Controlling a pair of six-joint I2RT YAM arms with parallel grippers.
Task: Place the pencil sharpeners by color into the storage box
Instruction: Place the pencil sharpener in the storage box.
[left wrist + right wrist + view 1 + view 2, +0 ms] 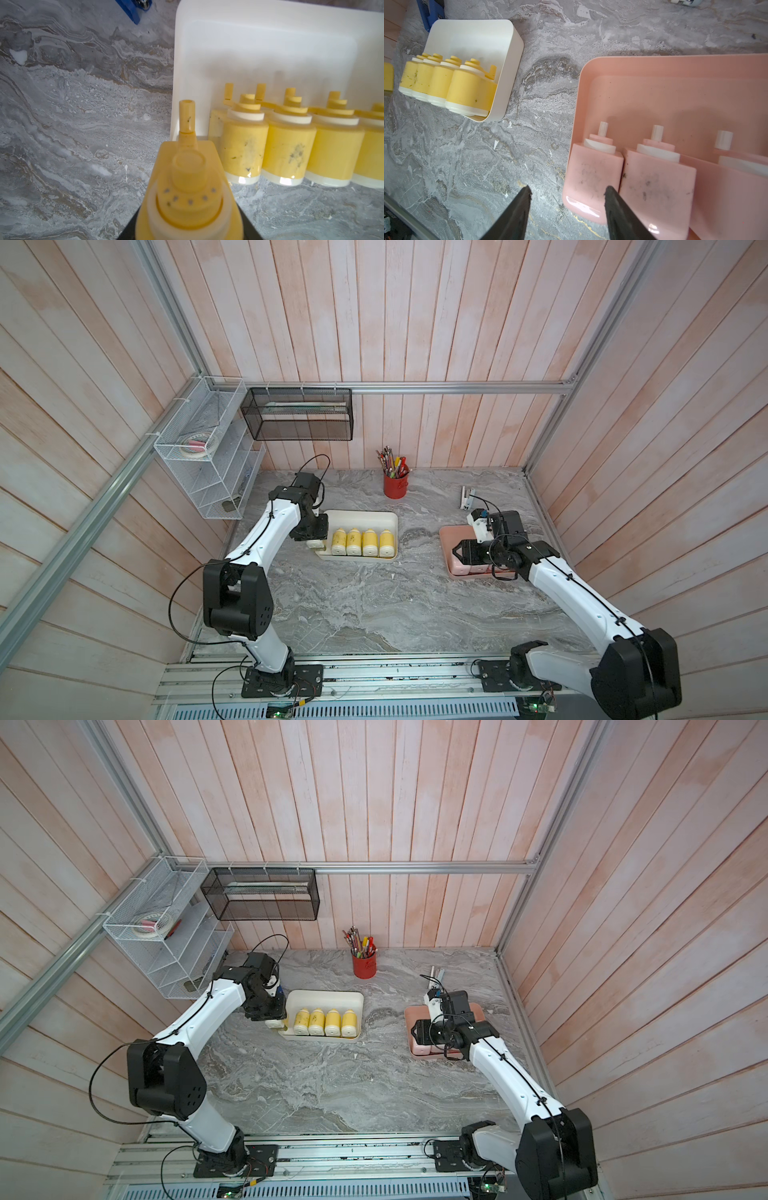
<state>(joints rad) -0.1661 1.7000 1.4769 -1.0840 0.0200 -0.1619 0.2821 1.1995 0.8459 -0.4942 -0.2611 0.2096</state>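
Both top views show a white wire rack at the upper left and a black mesh basket beside it on the back wall. Below them, left of centre, the left gripper points down at the left edge of the cream box. Its fingers are pinched on a fifth yellow sharpener. In the left wrist view that sharpener fills the lower middle of the frame, its crank end showing over the left wall of the box. Whether it touches the wall I cannot tell.

Inside the box, four yellow sharpeners lie side by side along the lower edge, cream ends toward the bottom of the frame. The upper half of the box is bare. A red pencil cup stands above and to the right of it.

Right of centre sits the pink tray, with the right gripper hovering over its left end. In the right wrist view its fingers are spread and clamp nothing. One tip is over the table, the other over the leftmost of three pink sharpeners, which lie in a row with their white cranks pointing up the frame.
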